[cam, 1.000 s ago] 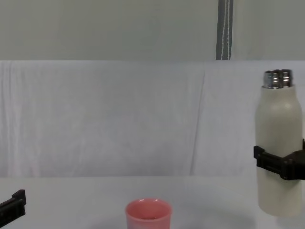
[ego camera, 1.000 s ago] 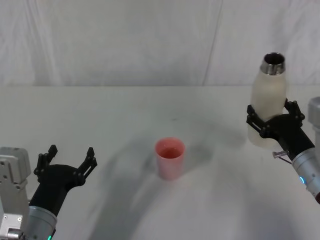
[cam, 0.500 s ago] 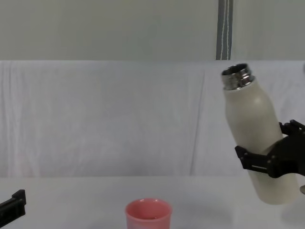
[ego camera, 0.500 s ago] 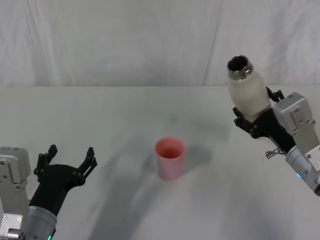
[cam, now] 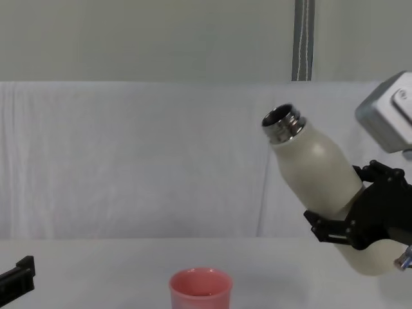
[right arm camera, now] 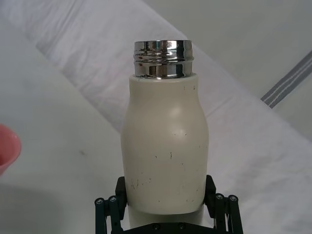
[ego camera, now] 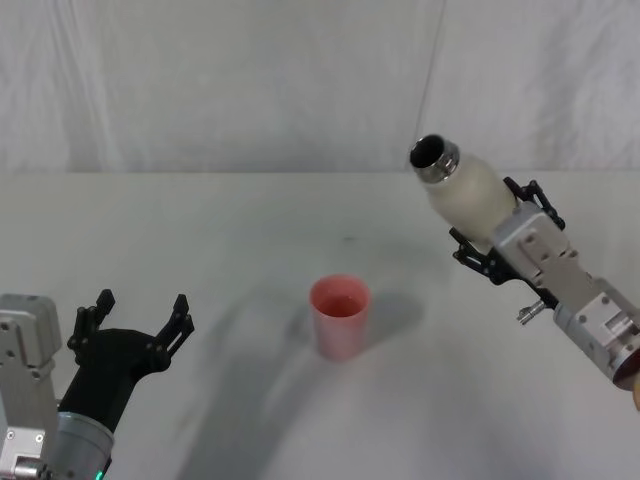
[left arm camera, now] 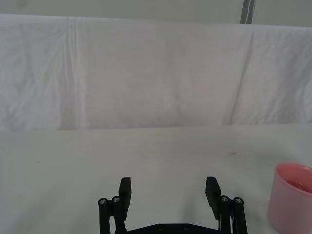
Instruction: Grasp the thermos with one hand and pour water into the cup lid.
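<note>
My right jaws [ego camera: 498, 240] are clamped around the lower body of the thermos [ego camera: 468, 194], one finger on each side of it, as my right wrist view shows with the thermos [right arm camera: 165, 146] rising straight out from between them. I hold it lifted off the counter [ego camera: 220, 250] and tilted, its shiny threaded steel neck leaning up and toward my left, its open mouth facing that way. In the chest view the thermos [cam: 322, 187] slants with its base low by my right jaws [cam: 351, 222] and its neck high.

The cup lid [ego camera: 340, 317] stands upright on the counter, lower than the thermos mouth and off to the left of my right jaws, well apart from them. In the chest view the cup lid [cam: 200, 290] sits below and to the left of the thermos neck, not beneath it.

My left jaws [ego camera: 135, 322] hang apart over the near left part of the counter, holding nothing. From my left wrist view the left jaws [left arm camera: 169, 192] stand spread, with the cup lid [left arm camera: 291, 197] off to one side of them.

A white cloth backdrop [ego camera: 250, 80] hangs behind the counter.
</note>
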Motion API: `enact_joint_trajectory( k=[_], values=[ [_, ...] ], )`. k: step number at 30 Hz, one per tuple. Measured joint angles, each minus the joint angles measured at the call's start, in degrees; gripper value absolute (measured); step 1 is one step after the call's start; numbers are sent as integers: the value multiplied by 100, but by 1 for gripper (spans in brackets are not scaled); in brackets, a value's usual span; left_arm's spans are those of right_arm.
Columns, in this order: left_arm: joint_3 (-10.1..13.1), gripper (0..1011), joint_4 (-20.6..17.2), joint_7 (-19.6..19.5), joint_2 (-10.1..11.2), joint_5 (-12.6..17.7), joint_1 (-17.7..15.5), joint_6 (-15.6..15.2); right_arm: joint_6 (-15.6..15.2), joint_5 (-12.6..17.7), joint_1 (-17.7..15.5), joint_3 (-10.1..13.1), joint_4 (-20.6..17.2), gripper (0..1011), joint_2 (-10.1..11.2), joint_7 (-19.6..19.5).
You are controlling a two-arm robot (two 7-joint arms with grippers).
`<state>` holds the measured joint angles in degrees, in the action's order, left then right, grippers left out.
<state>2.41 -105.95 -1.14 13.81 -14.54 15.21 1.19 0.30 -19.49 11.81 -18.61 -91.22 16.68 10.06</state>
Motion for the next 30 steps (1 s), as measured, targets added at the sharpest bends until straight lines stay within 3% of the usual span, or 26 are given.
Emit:
enact_joint_trajectory(
  k=[13, 30],
  values=[
    [0, 1001, 0, 0, 0, 0, 0, 0, -227, -879, 41, -354, -19, 950, 96, -83],
    [0, 1001, 0, 0, 0, 0, 0, 0, -262, -1529, 80, -674, 92, 950, 153, -83]
  ],
)
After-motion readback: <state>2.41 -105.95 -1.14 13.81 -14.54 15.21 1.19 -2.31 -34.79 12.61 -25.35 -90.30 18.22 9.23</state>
